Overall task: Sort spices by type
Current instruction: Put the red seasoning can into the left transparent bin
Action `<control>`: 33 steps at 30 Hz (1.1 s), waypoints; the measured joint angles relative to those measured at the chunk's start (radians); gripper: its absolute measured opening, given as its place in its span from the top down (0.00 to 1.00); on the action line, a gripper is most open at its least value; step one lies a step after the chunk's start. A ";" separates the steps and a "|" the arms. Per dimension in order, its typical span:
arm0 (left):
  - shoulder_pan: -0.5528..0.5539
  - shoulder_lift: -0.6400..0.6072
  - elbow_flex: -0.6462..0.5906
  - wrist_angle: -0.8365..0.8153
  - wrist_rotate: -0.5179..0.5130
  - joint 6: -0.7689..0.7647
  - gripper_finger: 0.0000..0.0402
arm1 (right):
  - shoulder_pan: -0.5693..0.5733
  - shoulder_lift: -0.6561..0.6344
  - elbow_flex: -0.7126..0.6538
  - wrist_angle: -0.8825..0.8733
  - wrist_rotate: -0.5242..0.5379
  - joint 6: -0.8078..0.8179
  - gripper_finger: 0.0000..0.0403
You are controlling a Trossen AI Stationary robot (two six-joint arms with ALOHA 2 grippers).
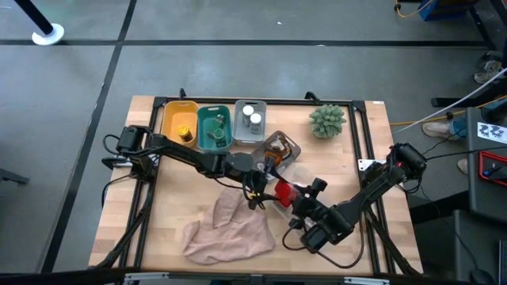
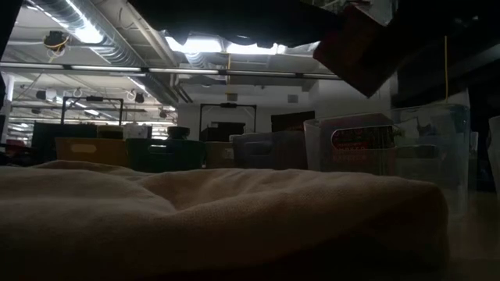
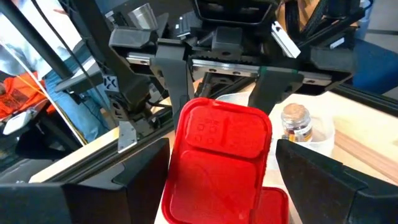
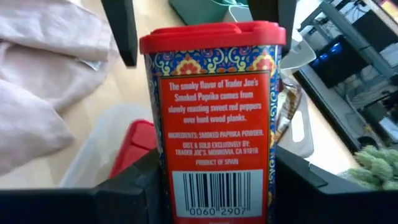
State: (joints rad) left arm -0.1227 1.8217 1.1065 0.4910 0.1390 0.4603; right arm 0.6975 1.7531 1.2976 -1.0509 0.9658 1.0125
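One red-lidded paprika tin [image 4: 211,118], its red label framed in blue patterned trim with a barcode low down, stands clamped in the right pincer [image 1: 295,195] just beyond the beige cloth [image 1: 226,226]; farther on, the left pincer [image 1: 255,192] gapes around its lid.

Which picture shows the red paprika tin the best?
The right wrist view: the red paprika tin fills the picture, label readable, held between the right gripper's fingers. The left wrist view shows its red lid. The high view shows a small red spot. In the low view it's dark and unclear.
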 joint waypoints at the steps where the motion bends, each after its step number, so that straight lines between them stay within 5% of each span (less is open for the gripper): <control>1: 0.000 0.000 0.000 -0.002 0.000 0.000 0.31 | 0.000 0.000 0.000 0.015 -0.001 -0.007 0.50; 10: 0.003 0.000 0.000 -0.023 0.009 -0.016 0.32 | 0.000 0.000 0.000 0.119 -0.001 -0.106 0.50; 17: 0.003 0.002 -0.001 -0.053 0.009 -0.001 0.49 | 0.000 0.000 0.000 0.120 -0.003 -0.109 0.50; 24: 0.003 0.002 -0.001 -0.049 0.004 -0.026 0.49 | -0.010 0.000 0.001 0.129 -0.021 -0.131 0.42; 33: 0.009 0.004 -0.001 -0.054 0.007 -0.089 0.49 | -0.094 0.000 0.031 0.081 -0.294 -0.145 0.38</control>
State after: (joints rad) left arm -0.1140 1.8256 1.1053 0.4375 0.1459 0.3708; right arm 0.6039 1.7531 1.3281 -0.9695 0.6714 0.8677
